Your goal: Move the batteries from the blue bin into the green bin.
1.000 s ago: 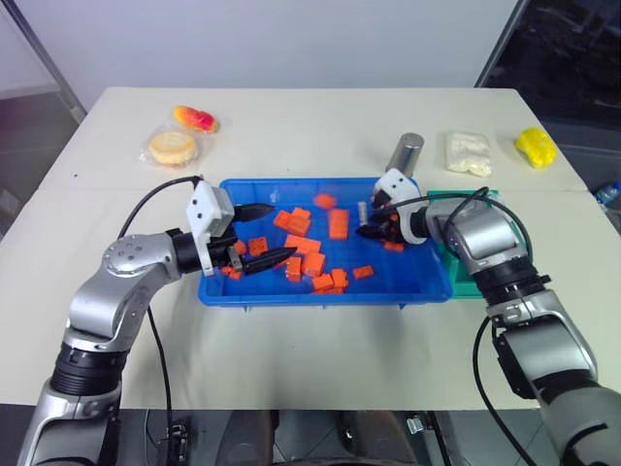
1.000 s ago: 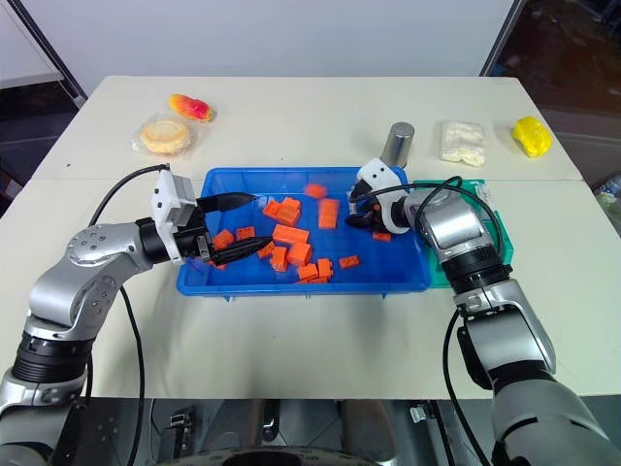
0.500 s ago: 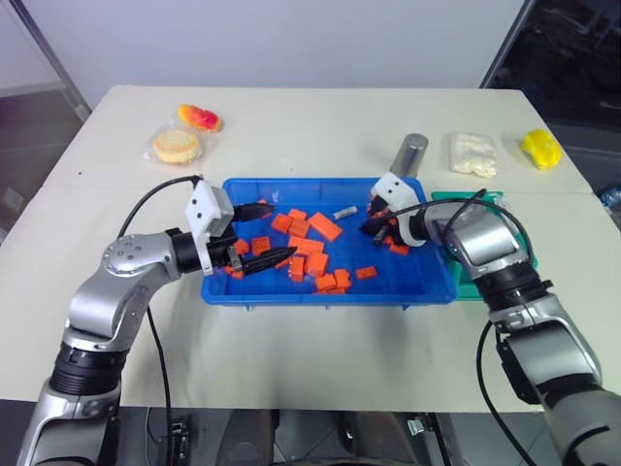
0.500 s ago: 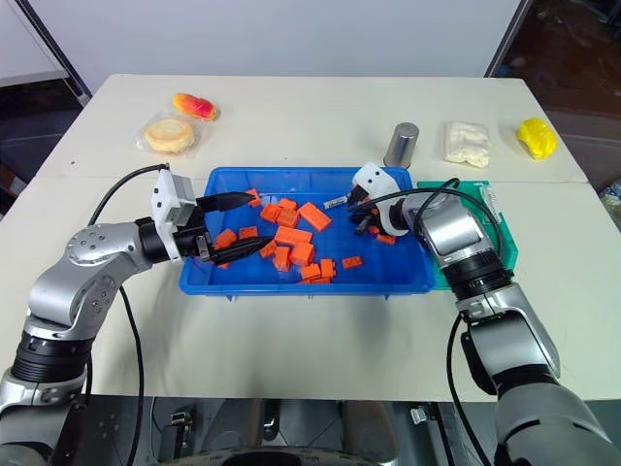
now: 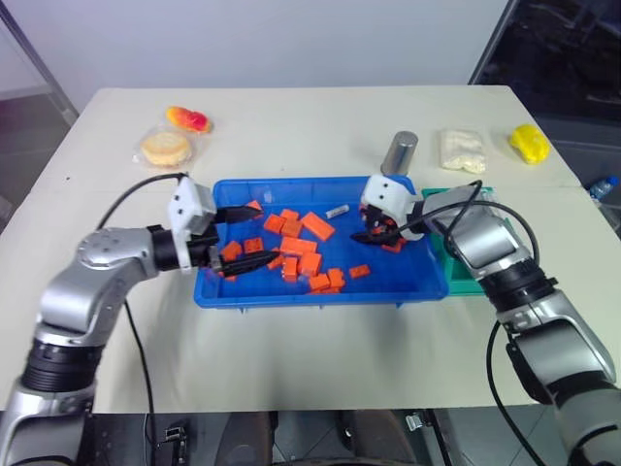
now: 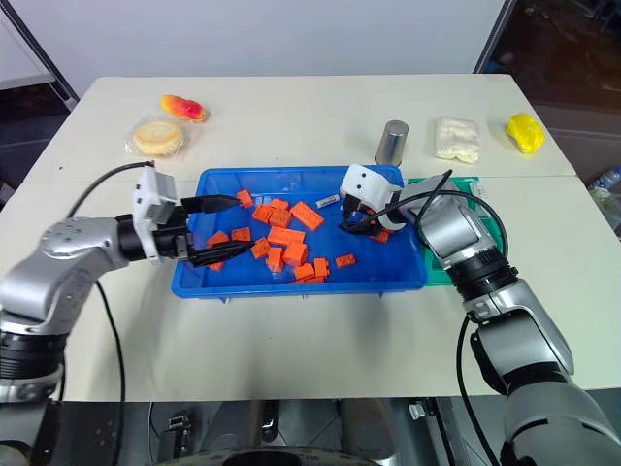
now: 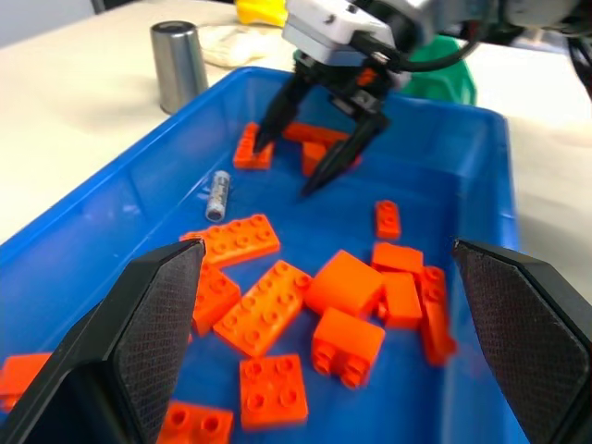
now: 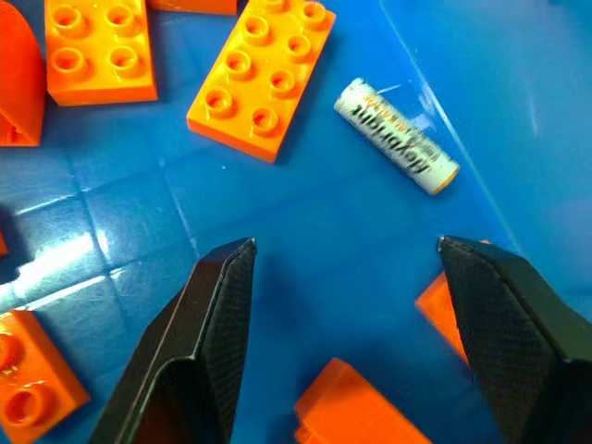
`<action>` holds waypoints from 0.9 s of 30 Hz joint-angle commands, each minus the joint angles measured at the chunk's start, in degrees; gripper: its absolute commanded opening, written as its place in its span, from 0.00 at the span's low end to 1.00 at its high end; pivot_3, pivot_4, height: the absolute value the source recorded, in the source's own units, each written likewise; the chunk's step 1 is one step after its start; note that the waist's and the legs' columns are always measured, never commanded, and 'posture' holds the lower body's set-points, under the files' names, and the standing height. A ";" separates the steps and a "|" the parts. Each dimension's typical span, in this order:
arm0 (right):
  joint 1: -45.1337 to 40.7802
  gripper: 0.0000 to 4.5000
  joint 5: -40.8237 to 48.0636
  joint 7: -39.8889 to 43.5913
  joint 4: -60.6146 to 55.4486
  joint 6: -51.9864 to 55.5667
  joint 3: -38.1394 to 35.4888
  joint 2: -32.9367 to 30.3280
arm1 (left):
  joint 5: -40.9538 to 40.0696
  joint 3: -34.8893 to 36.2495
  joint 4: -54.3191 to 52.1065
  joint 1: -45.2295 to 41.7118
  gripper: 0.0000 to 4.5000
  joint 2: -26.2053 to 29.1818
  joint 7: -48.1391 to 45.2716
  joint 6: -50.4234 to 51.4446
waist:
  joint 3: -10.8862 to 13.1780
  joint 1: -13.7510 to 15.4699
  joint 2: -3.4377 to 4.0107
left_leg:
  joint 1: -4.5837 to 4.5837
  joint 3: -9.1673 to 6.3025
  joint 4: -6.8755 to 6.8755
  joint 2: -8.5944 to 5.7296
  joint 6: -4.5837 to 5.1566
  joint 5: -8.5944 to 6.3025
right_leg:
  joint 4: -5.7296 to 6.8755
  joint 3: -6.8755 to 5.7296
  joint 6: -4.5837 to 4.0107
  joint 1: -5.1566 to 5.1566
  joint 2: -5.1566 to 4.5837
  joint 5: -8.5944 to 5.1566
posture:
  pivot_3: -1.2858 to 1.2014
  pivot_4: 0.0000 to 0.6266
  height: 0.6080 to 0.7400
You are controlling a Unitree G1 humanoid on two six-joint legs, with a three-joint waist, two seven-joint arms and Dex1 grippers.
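Observation:
The blue bin (image 5: 320, 295) holds many orange blocks and one of the batteries (image 5: 337, 210), a small silver-grey cylinder lying by the bin's far wall, also seen as the battery (image 8: 396, 136). My right gripper (image 5: 369, 229) hangs open inside the bin's right part, a little short of that battery, with nothing between its fingers (image 8: 217, 314). Over the bin's left part my left gripper (image 5: 265, 233) is open above orange blocks. The green bin (image 7: 444, 79) stands against the blue bin's right end, largely hidden behind my right arm.
Orange blocks (image 5: 310, 225) lie scattered across the blue bin. Behind it stands a grey metal can (image 5: 399, 153). A white packet (image 5: 460, 149) and a yellow object (image 5: 529, 143) lie at the far right. A wrapped bun (image 5: 163, 148) and a red-yellow item (image 5: 187, 118) lie far left.
My right gripper has rolled and opened slightly. The battery, beside its fingers a second ago, now lies loose by the far wall. My left gripper has shifted slightly left.

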 commanded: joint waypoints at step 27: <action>-24.04 0.29 -13.26 8.83 51.77 -28.31 0.79 14.95 | -3.17 7.99 -7.93 6.32 1.00 -1.94 10.12 0.52 | 0.01 -0.19 0.02 | 0.02 -0.01 -0.05 0.00 -0.02 0.00 | 0.05 -0.01 -0.01 -0.01 -0.05 0.01 | 0.52 0.24 1.00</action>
